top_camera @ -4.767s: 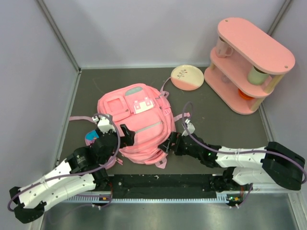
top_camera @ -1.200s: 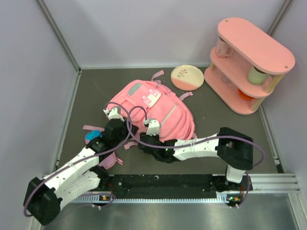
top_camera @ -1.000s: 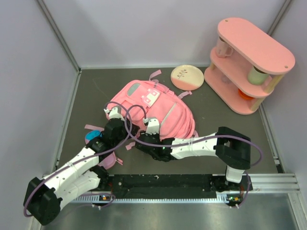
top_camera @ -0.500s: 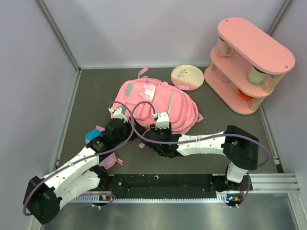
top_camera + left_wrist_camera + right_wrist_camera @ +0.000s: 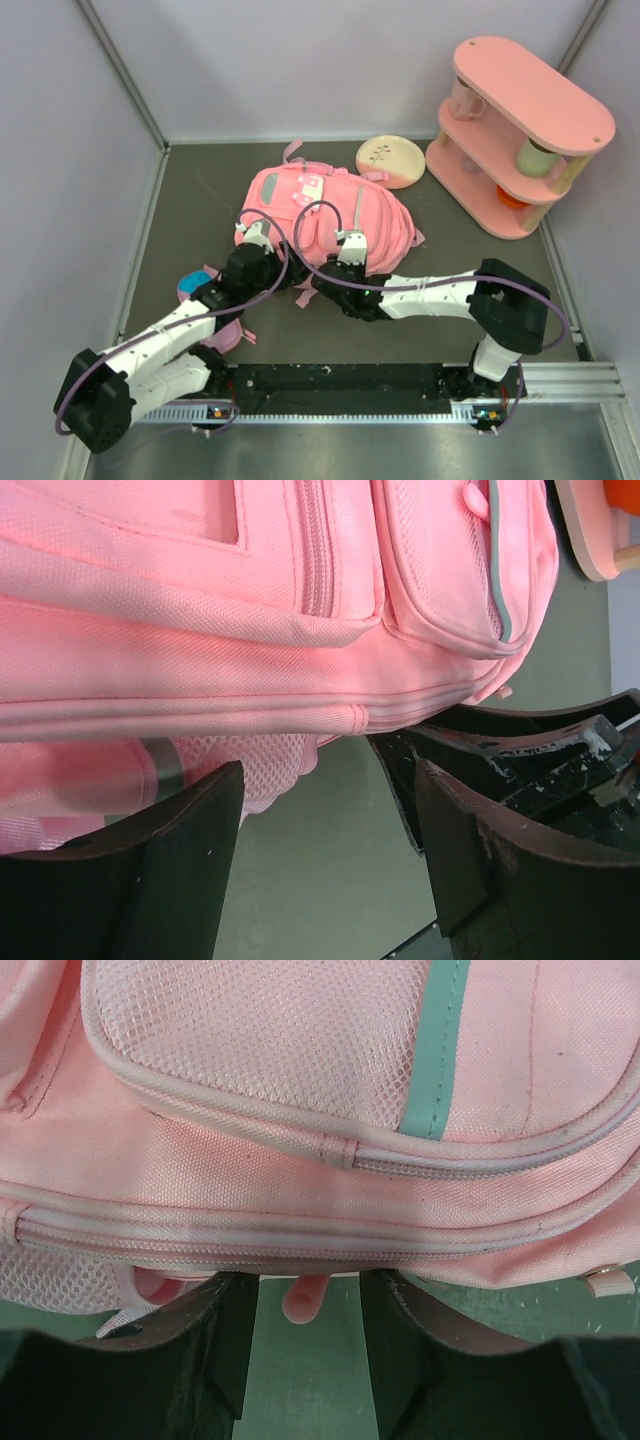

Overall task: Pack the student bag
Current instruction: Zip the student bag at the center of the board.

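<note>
The student bag (image 5: 325,200) is a soft pink backpack lying flat on the dark table, patch side up. In the left wrist view the student bag (image 5: 200,600) fills the upper part of the picture. My left gripper (image 5: 258,232) sits at its near-left corner. That left gripper (image 5: 330,810) is open, with a bit of the bag and bare table between its fingers. My right gripper (image 5: 352,240) is at the bag's near edge. In the right wrist view the right gripper (image 5: 308,1282) is open, fingertips up against the zipped edge of the student bag (image 5: 300,1110). A small pink tab (image 5: 307,1300) hangs in the gap.
A cream and pink round plate (image 5: 391,162) lies just behind the bag. A pink two-tier shelf (image 5: 520,130) with cups stands at the back right. A blue object (image 5: 190,288) and a small pink pouch (image 5: 225,337) lie by the left arm. Walls close in the left, back and right.
The bag slid toward the back of the table and turned, with the right gripper following its near edge. The left gripper's jaws are now a little less wide open.
</note>
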Controlling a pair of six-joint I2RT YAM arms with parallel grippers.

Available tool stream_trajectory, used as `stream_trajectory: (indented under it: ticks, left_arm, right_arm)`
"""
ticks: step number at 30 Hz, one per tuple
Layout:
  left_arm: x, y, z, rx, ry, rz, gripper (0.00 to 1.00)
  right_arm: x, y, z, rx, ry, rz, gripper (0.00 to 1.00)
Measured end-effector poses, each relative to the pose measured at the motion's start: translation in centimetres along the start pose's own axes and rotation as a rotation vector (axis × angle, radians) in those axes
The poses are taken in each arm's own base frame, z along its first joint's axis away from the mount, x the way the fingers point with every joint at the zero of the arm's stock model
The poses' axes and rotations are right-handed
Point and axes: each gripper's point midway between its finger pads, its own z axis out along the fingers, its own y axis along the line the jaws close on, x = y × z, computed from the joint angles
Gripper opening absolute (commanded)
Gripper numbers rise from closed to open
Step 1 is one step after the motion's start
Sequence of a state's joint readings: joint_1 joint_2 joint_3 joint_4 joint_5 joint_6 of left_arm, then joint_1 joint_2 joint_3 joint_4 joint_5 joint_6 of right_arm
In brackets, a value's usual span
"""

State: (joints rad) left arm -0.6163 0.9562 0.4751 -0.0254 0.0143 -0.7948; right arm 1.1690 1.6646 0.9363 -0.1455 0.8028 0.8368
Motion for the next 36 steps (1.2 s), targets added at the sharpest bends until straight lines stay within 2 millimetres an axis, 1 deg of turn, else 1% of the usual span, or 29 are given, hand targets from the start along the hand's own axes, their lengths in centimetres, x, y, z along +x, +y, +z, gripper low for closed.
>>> stream_trajectory:
  ticks: [3,5,8,9,11,15,18,21,28,32,33,34,35,36]
  left_arm:
    - [-0.2,-0.1,0.1,0.006,-0.006,0.000,0.73]
    - [-0.2,-0.2,0.2,0.009,-0.010,0.000,0.74]
    - [-0.2,-0.2,0.3,0.008,-0.007,0.000,0.73]
    - [-0.1,-0.1,0.3,0.006,-0.006,0.000,0.73]
    - [-0.1,-0.1,0.3,0.006,-0.006,0.000,0.73]
    - [-0.1,-0.1,0.3,0.006,-0.006,0.000,0.73]
    - [-0.1,-0.1,0.3,0.006,-0.006,0.000,0.73]
    - [-0.1,-0.1,0.3,0.006,-0.006,0.000,0.73]
    - [-0.1,-0.1,0.3,0.006,-0.006,0.000,0.73]
    - [-0.1,-0.1,0.3,0.005,-0.006,0.000,0.73]
    - [-0.1,-0.1,0.3,0.005,-0.006,0.000,0.73]
    - [-0.1,-0.1,0.3,0.005,-0.006,0.000,0.73]
    - [-0.1,-0.1,0.3,0.005,-0.006,0.000,0.73]
    - [-0.1,-0.1,0.3,0.005,-0.006,0.000,0.73]
  right_arm:
    - [0.2,-0.1,0.3,-0.006,0.020,0.026,0.40]
    - [0.3,-0.1,0.3,-0.009,0.026,0.031,0.36]
    - [0.4,-0.1,0.3,-0.011,0.034,0.030,0.35]
    - [0.5,-0.1,0.3,-0.012,0.036,0.030,0.29]
    - [0.6,-0.1,0.3,-0.014,0.044,0.025,0.25]
    - [1.0,-0.4,0.2,-0.006,0.060,0.009,0.25]
    - [1.4,-0.6,0.3,-0.001,0.071,0.000,0.30]
    - [1.9,-0.7,0.4,0.003,0.086,-0.010,0.31]
    - [2.8,-0.6,1.0,0.020,0.111,-0.037,0.30]
    - [3.0,-0.6,1.1,0.026,0.116,-0.042,0.38]
    - [3.0,-0.5,1.1,0.024,0.119,-0.041,0.38]
    - [3.0,-0.5,1.1,0.021,0.121,-0.041,0.37]
    - [3.0,-0.4,1.1,0.018,0.123,-0.040,0.33]
    - [3.0,-0.4,1.1,0.017,0.124,-0.040,0.21]
